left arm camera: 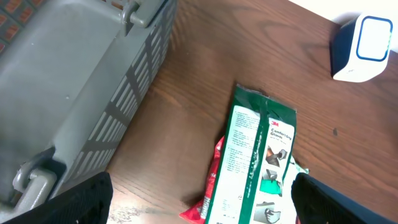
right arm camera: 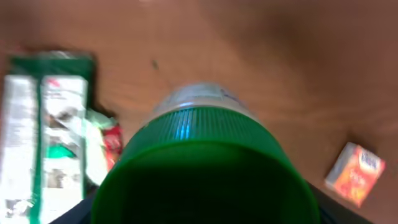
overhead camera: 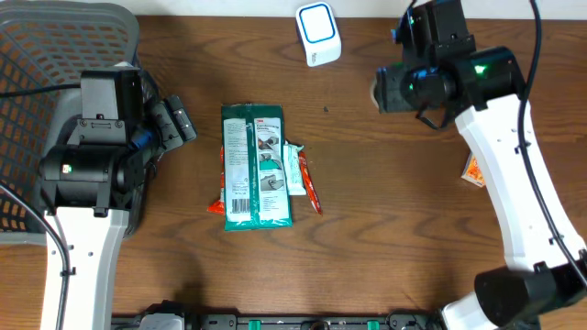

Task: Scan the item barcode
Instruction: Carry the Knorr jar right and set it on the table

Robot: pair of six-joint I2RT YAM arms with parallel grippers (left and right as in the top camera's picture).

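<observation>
1. Right gripper (overhead camera: 387, 89), upper right of the overhead frame, is clamped on the green-lidded container (right arm camera: 205, 158) and holds it clear of the table (overhead camera: 394, 229).
2. In the right wrist view the container fills the centre and bottom. The green ribbed lid faces the camera and a pale body shows beyond it. No barcode can be made out, as the view is blurred.
3. In the overhead view only a pale end of the container shows, at the gripper's left edge.
4. Barcode scanner (overhead camera: 318, 34), white with a blue-edged face, stands at top centre of the overhead frame. It is left of the held container and apart from it.
5. Left gripper (overhead camera: 179, 121), left of centre in the overhead frame, has its fingers (left arm camera: 87, 199) spread wide with nothing between them.
6. Green glove pack (overhead camera: 257, 165) lies flat at centre, printed side up, to the right of the left gripper and not touching it.
7. Red packet (overhead camera: 314, 194) pokes out from under the pack at lower left and right.
8. Small white-green sachet (overhead camera: 295, 170) lies against the pack's right edge.
9. Orange box (overhead camera: 473, 171) sits at the right edge, partly hidden by the right arm.
10. Grey basket (overhead camera: 55, 46) is at upper left, behind the left arm.
</observation>
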